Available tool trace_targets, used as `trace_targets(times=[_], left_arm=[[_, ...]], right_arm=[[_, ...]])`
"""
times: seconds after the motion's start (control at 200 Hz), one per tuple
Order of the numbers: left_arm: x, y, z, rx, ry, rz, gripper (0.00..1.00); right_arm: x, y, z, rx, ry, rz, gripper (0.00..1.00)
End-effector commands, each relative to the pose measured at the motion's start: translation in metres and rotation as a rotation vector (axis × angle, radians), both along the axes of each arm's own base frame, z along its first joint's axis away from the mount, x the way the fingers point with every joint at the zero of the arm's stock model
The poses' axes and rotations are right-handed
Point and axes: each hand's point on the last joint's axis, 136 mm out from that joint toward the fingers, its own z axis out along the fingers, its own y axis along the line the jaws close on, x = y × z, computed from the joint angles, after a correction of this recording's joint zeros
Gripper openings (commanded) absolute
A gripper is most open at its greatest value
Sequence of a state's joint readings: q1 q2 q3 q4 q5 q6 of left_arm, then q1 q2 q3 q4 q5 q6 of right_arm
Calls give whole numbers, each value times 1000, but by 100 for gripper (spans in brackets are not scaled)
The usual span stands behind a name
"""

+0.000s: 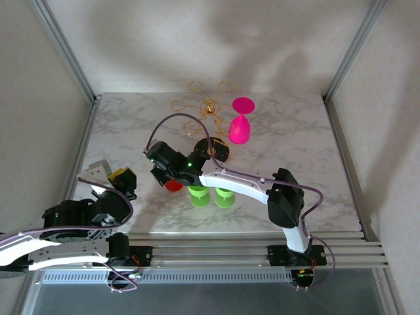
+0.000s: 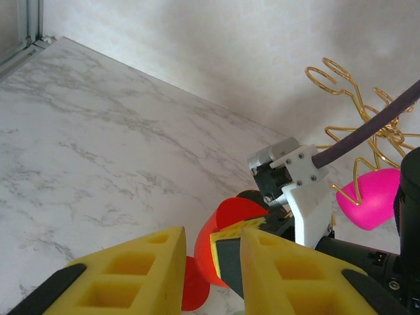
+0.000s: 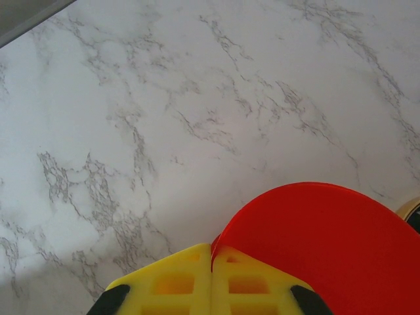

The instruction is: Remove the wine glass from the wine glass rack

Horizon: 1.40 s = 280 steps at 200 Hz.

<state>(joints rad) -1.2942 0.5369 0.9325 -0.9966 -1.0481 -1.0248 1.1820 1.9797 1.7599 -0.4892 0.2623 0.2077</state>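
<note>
A thin gold wire rack (image 1: 207, 108) (image 2: 357, 108) with looped arms stands at upper centre of the top view, on a white marble-patterned table (image 1: 131, 131). Its round black base (image 1: 222, 152) sits just below the loops in the frame. A bright pink plastic wine glass (image 1: 239, 129) (image 2: 371, 197) hangs from one of the loops, at the right of the rack, its round foot towards the top of the frame. In the left wrist view its bowl shows behind a gold loop at the right edge.

A red translucent plastic wine glass (image 1: 174, 186) (image 2: 226, 226) (image 3: 328, 252) is off the rack, left of centre in the top view and right at the right gripper (image 1: 169, 178) (image 3: 211, 279). The gripper's yellow fingers press together, the red disc just beside their seam; I cannot tell whether they pinch any of it.

The left gripper (image 1: 123, 178) (image 2: 211, 262), lower left in the top view, has its fingers apart around nothing.

Two lime green plastic glasses (image 1: 199, 195) stand side by side just right of the red one.
</note>
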Motion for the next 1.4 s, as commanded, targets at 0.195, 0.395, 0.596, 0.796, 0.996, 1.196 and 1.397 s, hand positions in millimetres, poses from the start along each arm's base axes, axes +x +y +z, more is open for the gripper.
trace_targets(times=[0.195, 0.395, 0.596, 0.796, 0.996, 1.196, 1.397], left_arm=[[1, 14, 0, -107, -35, 86, 28], [1, 13, 0, -105, -35, 84, 28], [1, 13, 1, -101, -36, 81, 28], [2, 8, 1, -81, -34, 68, 28], [3, 5, 1, -63, -31, 61, 28], [3, 1, 4, -55, -35, 44, 29], [4, -7, 9, -48, -42, 15, 29]], right_arm=[[-6, -2, 14, 54, -4, -20, 0], [-7, -3, 11, 49, 0, -20, 0], [-11, -2, 9, 47, 4, -11, 7], [-11, -2, 11, 47, -3, -9, 20], [-11, -3, 17, 52, -13, -12, 27], [-12, -4, 38, 85, -33, -6, 33], [-15, -9, 64, 140, -43, -4, 37]])
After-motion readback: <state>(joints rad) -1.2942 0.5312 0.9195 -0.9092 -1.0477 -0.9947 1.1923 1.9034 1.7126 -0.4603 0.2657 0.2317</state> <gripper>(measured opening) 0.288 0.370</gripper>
